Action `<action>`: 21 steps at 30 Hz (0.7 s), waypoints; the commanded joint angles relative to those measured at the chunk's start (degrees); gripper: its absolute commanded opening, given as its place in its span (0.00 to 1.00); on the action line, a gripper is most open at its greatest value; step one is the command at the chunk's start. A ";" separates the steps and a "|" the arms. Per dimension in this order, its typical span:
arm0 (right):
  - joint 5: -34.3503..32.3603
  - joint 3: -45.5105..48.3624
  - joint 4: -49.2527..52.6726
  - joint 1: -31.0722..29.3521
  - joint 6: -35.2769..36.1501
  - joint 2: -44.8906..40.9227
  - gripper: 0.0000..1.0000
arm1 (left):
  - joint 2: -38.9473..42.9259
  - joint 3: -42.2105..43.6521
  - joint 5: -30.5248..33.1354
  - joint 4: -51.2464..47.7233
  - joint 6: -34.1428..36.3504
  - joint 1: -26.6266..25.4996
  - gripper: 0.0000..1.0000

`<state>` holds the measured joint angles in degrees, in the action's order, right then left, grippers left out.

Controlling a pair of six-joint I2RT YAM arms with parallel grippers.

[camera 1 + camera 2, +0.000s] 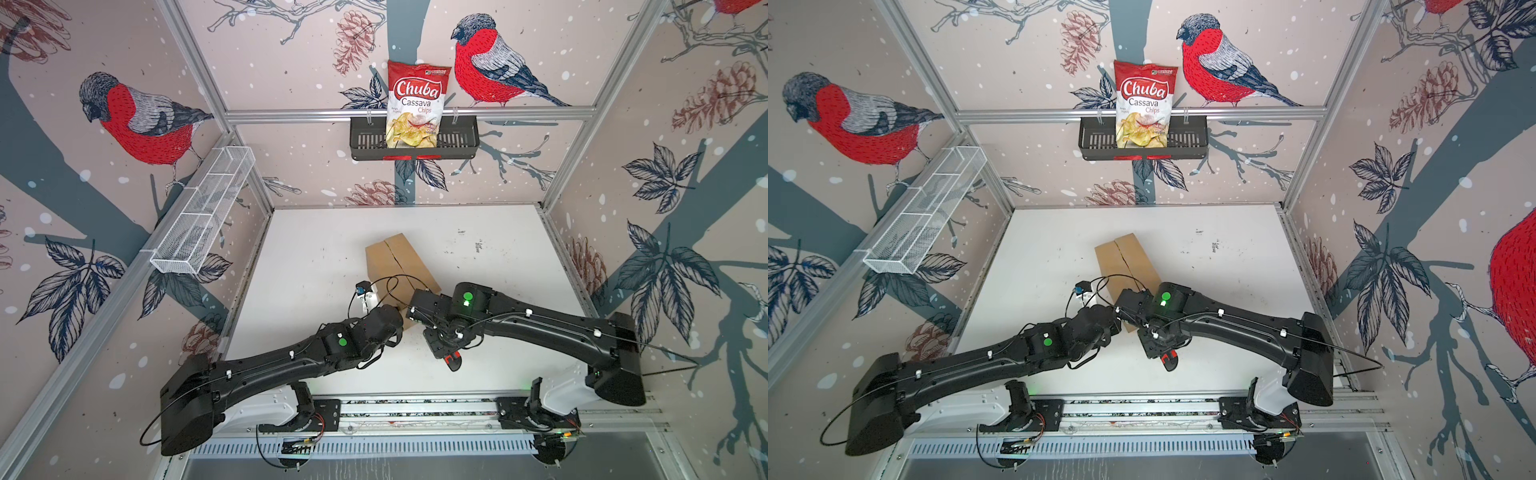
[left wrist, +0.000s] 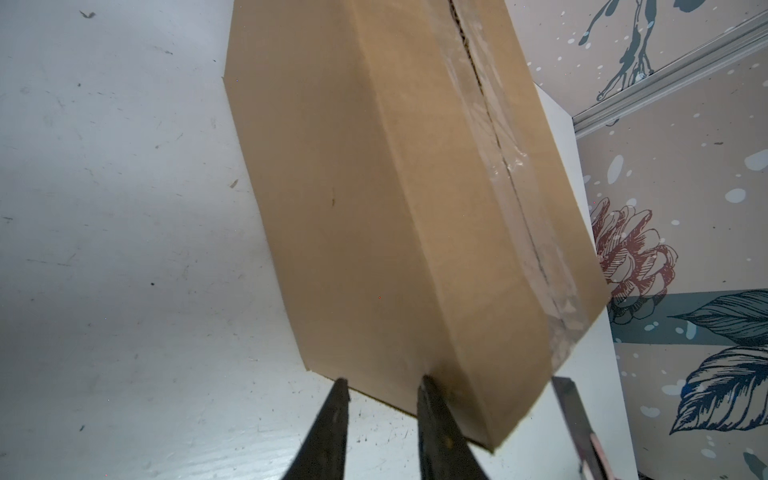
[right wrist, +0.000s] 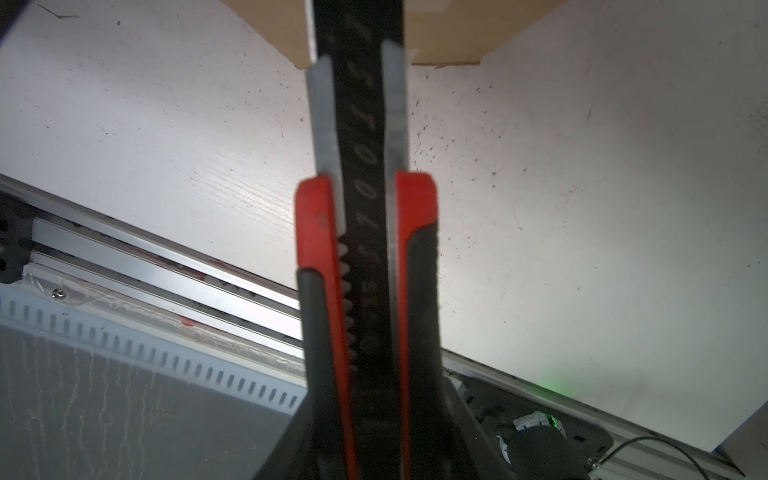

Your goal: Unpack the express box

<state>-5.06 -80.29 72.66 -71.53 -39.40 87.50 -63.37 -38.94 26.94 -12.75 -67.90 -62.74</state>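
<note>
right gripper (image 3: 374,453) is clamping a red-and-black utility knife (image 3: 365,216), blade out and pointing at the near end of the express box (image 1: 399,266). left gripper (image 2: 383,384) is sitting narrow with nothing between the fingers, tips right at the box's near bottom edge. box is lying flat mid white table (image 1: 324,257), angled, flaps down, taped centre seam facing up. on the back wall a chuba cassava chips bag (image 1: 417,104) is standing in the black slotted basket (image 1: 457,141). white mesh shelf (image 1: 199,220) is hanging on the left wall.

both arms low, inward; left tool (image 2: 384,384) narrowly open, right tool (image 1: 441,348) in grip
</note>
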 commanded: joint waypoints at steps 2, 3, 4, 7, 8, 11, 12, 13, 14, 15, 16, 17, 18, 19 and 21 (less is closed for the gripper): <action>0.00 -0.91 0.17 -0.28 0.81 0.61 0.05 | -0.05 0.09 -0.36 2.27 0.75 -0.28 0.30; 0.01 -1.01 0.20 -0.36 0.81 0.65 0.05 | -0.07 0.17 -0.37 2.29 0.73 -0.36 0.30; -0.10 -1.09 0.24 -0.38 0.81 0.72 0.05 | -0.08 0.18 -0.35 2.35 0.73 -0.39 0.30; -0.05 -1.35 0.23 -0.46 0.73 0.78 0.05 | 0.03 0.27 -0.31 2.25 0.66 -0.38 0.30; -0.06 -1.36 0.33 -0.54 0.73 0.83 0.05 | 0.01 0.27 -0.30 2.29 0.66 -0.37 0.30; -0.10 -1.27 0.42 -0.63 0.59 0.74 0.05 | 0.29 0.37 0.01 2.08 0.51 -0.46 0.30; -0.06 -1.19 0.39 -0.63 0.55 0.69 0.05 | 0.44 0.35 0.04 1.95 0.49 -0.45 0.30; -0.13 -1.11 0.52 -0.72 0.47 0.65 0.05 | 0.59 0.38 0.21 1.81 0.40 -0.45 0.30; -0.21 -1.02 0.49 -0.79 0.38 0.50 0.05 | 0.62 0.42 0.23 1.71 0.32 -0.45 0.30; -0.22 -0.88 0.46 -0.81 0.29 0.32 0.05 | 0.76 0.44 0.38 1.61 0.31 -0.45 0.30; -0.22 -0.76 0.51 -0.89 0.12 0.10 0.05 | 0.86 0.44 0.47 1.51 0.22 -0.45 0.30; -0.31 -0.59 0.64 -0.98 0.04 -0.03 0.05 | 0.96 0.49 0.62 1.44 0.14 -0.46 0.30; -0.33 -0.33 0.59 -1.07 -0.14 -0.30 0.05 | 1.02 0.44 0.71 1.36 0.13 -0.48 0.30; -0.38 -0.01 0.55 -1.11 -0.36 -0.60 0.05 | 1.10 0.46 0.88 1.25 0.11 -0.50 0.30; -0.36 0.60 0.49 -1.33 -0.80 -1.22 0.05 | 1.07 0.35 0.95 1.11 0.05 -0.45 0.30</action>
<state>-5.04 -80.20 72.51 -72.53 -39.16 87.11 -62.50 -38.61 27.07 -12.34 -67.96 -63.07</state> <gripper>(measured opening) 0.329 0.298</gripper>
